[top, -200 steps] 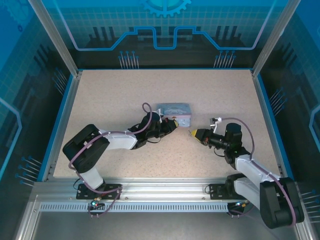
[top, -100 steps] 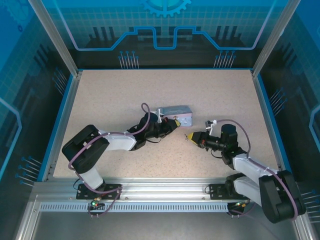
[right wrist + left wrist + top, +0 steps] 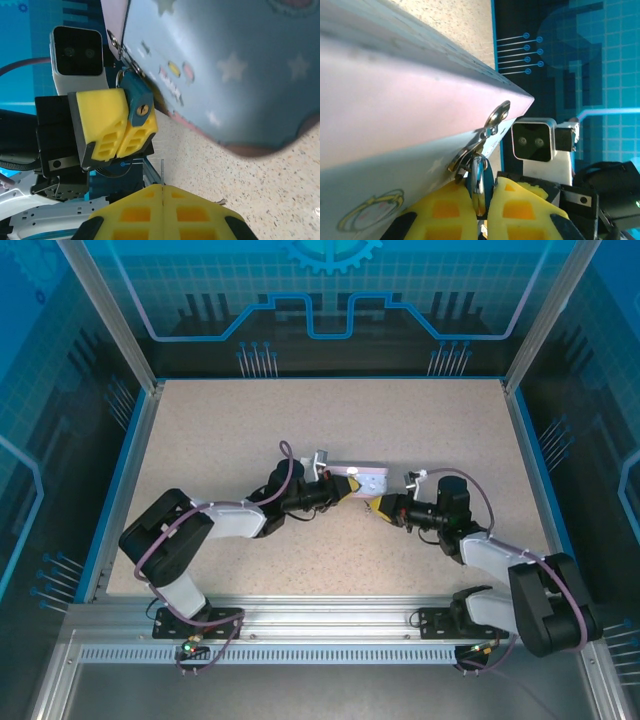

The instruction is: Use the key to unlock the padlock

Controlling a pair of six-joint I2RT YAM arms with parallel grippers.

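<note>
while our left gripper [image 3: 122, 121] pinches the padlock [image 3: 138, 100] hanging off the tin [image 3: 240, 65], our right gripper [image 3: 161, 192], clamped on what seems the key [image 3: 162, 172], must next line up with its keyhole [image 3: 143, 109].

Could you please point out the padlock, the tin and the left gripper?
padlock [image 3: 136, 95], right wrist view, teal body above keyhole.
tin [image 3: 225, 60], right wrist view, pale blue starred face.
left gripper [image 3: 480, 192], left wrist view, between yellow fingertips.
</note>
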